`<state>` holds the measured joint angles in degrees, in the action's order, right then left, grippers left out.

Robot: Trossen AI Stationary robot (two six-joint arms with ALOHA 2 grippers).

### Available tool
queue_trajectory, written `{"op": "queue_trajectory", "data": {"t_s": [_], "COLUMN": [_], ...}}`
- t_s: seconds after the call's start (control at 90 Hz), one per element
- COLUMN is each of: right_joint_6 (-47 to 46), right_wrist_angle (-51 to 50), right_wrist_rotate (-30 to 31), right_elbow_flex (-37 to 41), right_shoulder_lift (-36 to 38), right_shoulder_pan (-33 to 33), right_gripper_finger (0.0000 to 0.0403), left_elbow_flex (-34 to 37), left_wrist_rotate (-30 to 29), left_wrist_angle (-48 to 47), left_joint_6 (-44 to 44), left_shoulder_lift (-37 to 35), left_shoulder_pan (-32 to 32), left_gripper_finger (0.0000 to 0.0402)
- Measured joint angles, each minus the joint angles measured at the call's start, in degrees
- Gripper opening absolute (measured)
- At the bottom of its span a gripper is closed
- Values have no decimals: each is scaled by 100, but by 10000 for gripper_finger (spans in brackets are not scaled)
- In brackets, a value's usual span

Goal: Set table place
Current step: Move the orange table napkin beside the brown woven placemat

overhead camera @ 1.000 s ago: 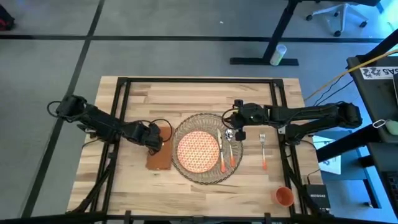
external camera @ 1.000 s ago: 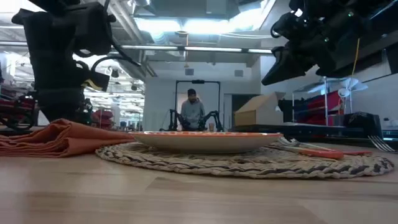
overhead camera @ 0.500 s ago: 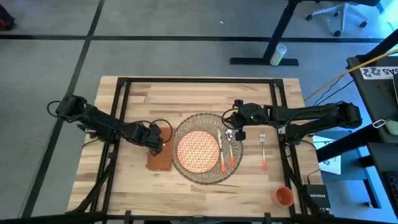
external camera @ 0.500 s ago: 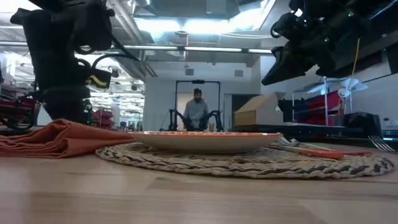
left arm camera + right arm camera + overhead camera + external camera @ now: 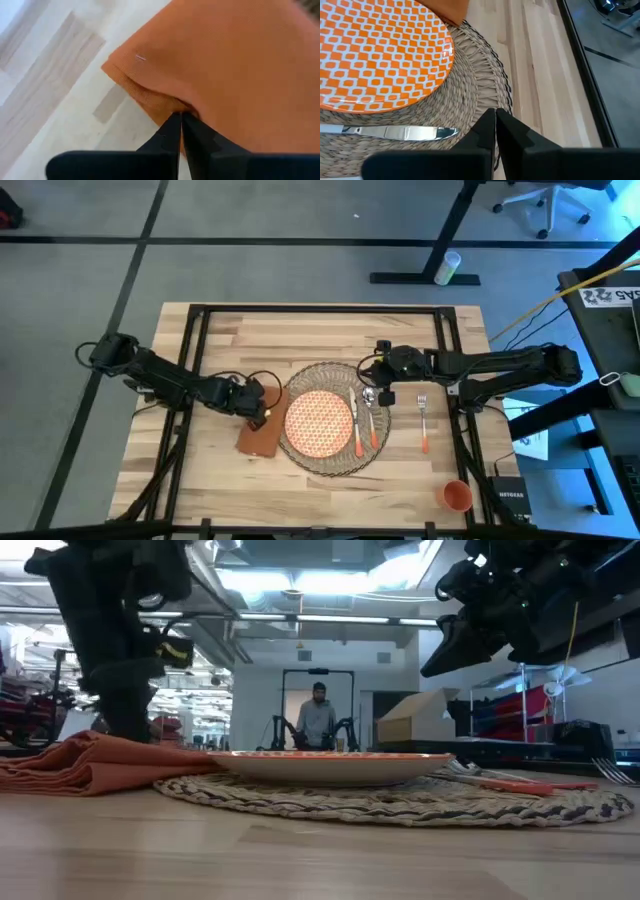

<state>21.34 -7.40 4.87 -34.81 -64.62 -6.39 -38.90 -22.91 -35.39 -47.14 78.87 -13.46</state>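
The rust-orange napkin (image 5: 259,432) lies flat on the table (image 5: 320,330), left of the round woven placemat (image 5: 340,463). My left gripper (image 5: 256,404) is shut on the napkin's far end. The orange patterned plate (image 5: 318,421) sits on the placemat, and the knife (image 5: 356,428) and spoon (image 5: 372,423) lie on the mat's right part. The fork (image 5: 423,426) lies on the wood to the right, and the orange cup (image 5: 457,496) stands at the near right. My right gripper (image 5: 379,386) hovers shut above the mat's far right rim, touching nothing. My left gripper pinches a bunched edge of the napkin (image 5: 167,102) between its two fingertips, at the napkin's far end. The fingers slant down from the table's left. The cloth puckers at the fingertips (image 5: 172,127) and the remainder of the napkin (image 5: 95,762) lies on the table.
A black metal frame (image 5: 200,320) runs over the tabletop. Bare wood lies along the far edge and at the near left. Beyond the table a person (image 5: 316,720) sits far off in the room.
My left gripper has moved a little toward the table's right, toward the placemat, staying shut on the napkin. The napkin's far end has slid with it toward the mat, while its near end has stayed about where it was.
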Motion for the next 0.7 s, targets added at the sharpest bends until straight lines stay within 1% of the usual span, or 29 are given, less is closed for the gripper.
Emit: {"op": "queue_trajectory", "data": {"t_s": [0.133,0.311,0.467,0.567,0.7], "right_joint_6": [0,0,0,0,0], "right_wrist_angle": [-4,-1,4,16,20], "right_wrist_rotate": [0,2,1,2,2], "right_elbow_flex": [0,0,0,0,0], "right_shoulder_lift": [0,0,0,0,0], "right_shoulder_pan": [0,0,0,0,0], "right_gripper_finger": [0,0,0,0,0], "left_elbow_flex": [-185,-205,-144,-14,159], "left_wrist_rotate": [-88,-101,-87,-90,-1], "left_wrist_angle": [2,8,273,695,970], "left_joint_6": [179,342,710,1013,1165], "left_shoulder_lift": [-269,-512,-369,-251,-66], "left_shoulder_pan": [3,53,247,471,751], "left_gripper_finger": [0,0,0,0,0]}}
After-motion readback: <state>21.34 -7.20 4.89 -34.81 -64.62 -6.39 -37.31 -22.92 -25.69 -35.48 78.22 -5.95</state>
